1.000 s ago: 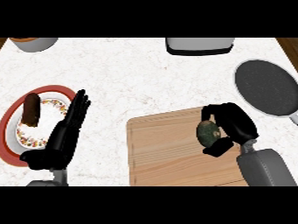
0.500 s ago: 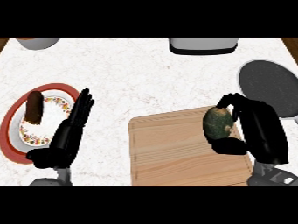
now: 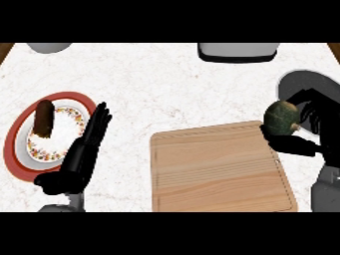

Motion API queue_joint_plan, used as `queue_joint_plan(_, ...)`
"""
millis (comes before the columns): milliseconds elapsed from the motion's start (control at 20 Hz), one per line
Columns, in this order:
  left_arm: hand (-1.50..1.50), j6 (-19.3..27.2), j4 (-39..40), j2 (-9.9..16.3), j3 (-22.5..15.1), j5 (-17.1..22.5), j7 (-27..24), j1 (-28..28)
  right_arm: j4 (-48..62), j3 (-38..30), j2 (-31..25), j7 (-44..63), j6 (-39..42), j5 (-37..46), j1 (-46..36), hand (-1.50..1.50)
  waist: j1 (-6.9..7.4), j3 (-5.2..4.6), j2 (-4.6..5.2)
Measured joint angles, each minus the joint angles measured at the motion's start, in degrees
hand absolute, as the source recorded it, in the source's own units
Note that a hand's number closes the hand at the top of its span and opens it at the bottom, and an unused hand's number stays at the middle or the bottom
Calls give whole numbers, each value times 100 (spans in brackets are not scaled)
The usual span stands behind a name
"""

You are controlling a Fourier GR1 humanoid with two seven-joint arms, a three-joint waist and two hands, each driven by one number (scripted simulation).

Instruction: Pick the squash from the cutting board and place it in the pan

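right robot hand (image 3: 327, 134) grasped squash (image 3: 281, 118) at cutting board's (image 3: 220, 169) far right corner | pan (image 3: 316, 89) just beyond | left robot hand (image 3: 84, 152) released, beside plate (image 3: 18, 144)

White marble counter (image 3: 172, 84), wooden cutting board (image 3: 217, 172) at lower right, red-rimmed plate (image 3: 18, 144) at left, dark pan (image 3: 312, 87) at right edge, grey objects along the far edge

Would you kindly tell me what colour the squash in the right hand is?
The squash is dark green with tan mottling, seen in the head view, held by the right hand.
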Motion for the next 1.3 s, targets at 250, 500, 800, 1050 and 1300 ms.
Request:
queue_joint_plan(250, 0, -60, 6, 4, 39, 32, 31, -53, 1164, -797, -523, -683, -678, -309, -395, 150, 33, 3, 14)
queue_joint_plan(500, 0, -10, 16, -67, -21, -46, 53, -85, 2532, -1328, -1112, -1401, -1641, -172, -926, 150, 83, 4, 30)
queue_joint_plan(800, 0, -104, 171, -45, 77, 21, 45, -273, 4413, -2026, -1711, -2343, -2565, -670, -1852, 150, 134, 9, 52)
queue_joint_plan(1050, 0, -106, 118, -109, -43, -48, -6, -182, 6161, -2468, -2281, -3255, -3061, -1032, -2557, 150, 219, 16, 80)
queue_joint_plan(1300, 0, -136, 69, -115, -51, -36, 93, -321, 7427, -2489, -2748, -3260, -2793, -930, -2863, -150, 326, 16, 125)
